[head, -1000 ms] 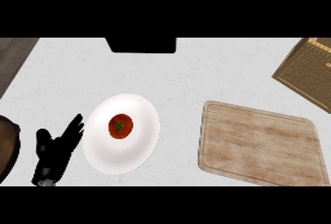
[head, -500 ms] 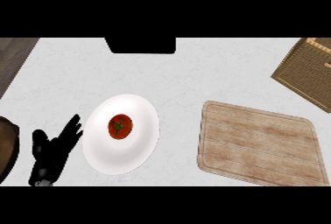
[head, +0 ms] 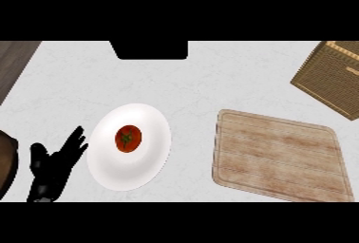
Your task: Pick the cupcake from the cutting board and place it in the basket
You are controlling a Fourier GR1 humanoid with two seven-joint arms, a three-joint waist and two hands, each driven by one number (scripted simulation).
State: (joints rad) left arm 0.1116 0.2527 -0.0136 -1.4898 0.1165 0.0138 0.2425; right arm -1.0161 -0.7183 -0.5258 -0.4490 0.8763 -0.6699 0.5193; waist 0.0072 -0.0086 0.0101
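Observation:
A wooden cutting board [head: 279,155] lies on the counter at the right, its top bare; no cupcake shows anywhere in view. A woven basket [head: 332,76] stands at the far right edge, partly cut off. My left hand [head: 54,166] rests open at the lower left, fingers straight and pointing up, just left of a white plate. My right hand is out of view.
The white plate [head: 107,163] holds a red tomato [head: 127,138] at centre left. A dark object [head: 151,50] sits at the counter's far edge. A dark wooden surface [head: 14,59] borders the counter at the upper left.

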